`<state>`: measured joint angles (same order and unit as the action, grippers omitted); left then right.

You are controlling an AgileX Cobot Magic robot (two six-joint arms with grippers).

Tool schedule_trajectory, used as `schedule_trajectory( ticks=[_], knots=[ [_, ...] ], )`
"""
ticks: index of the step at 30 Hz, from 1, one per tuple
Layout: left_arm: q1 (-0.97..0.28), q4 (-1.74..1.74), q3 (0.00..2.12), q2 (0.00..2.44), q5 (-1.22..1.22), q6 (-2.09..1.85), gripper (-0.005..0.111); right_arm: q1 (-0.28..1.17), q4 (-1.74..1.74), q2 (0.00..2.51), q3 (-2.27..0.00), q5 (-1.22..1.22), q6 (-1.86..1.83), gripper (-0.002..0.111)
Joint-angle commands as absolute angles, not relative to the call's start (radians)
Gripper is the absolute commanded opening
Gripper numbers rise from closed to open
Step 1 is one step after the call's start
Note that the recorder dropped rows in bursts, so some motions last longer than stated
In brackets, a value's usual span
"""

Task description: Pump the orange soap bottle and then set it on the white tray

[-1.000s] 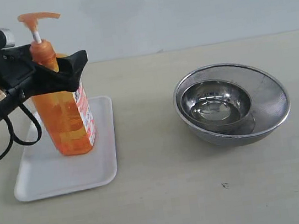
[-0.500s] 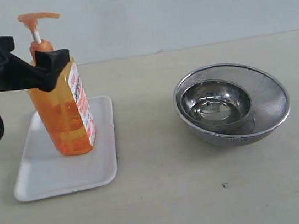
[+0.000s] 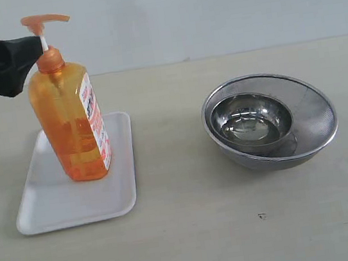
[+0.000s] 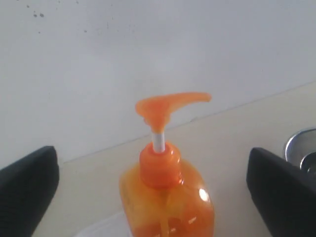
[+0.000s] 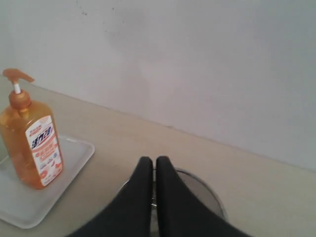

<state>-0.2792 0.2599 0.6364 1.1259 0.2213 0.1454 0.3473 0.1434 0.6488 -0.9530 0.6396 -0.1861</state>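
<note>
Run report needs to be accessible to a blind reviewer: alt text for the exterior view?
An orange soap bottle stands upright on a white tray at the left of a beige table. The open left gripper hangs beside its pump; two nested steel bowls sit to the right.

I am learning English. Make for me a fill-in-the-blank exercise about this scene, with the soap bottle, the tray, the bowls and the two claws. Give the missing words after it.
1. The orange soap bottle stands upright ____ the white tray.
2. The left claw is ____ and holds nothing.
3. The right claw is ____, its two fingers pressed together.
4. The small steel bowl sits ____ the larger mesh bowl.

Missing words: on; open; shut; inside
</note>
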Motion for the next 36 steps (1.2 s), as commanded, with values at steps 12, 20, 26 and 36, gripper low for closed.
schedule_trajectory(
  ticks=[12, 20, 26, 36],
  knots=[
    [-0.278, 0.26, 0.569, 1.068, 0.076, 0.095, 0.096, 0.349, 0.757, 1.096, -0.928, 0.462, -0.86, 0.0],
    [-0.23, 0.26, 0.567, 1.083, 0.098, 0.047, 0.096, 0.349, 1.322, 1.288, -0.928, 0.582, -1.591, 0.0],
    [-0.138, 0.258, 0.459, 1.136, 0.337, 0.063, 0.096, 0.349, 1.531, 1.411, -0.931, 0.602, -1.772, 0.0],
    [-0.126, 0.27, 0.394, 1.147, 0.449, 0.14, 0.096, 0.349, 1.542, 1.477, -0.933, 0.567, -1.879, 0.0]
  ],
)
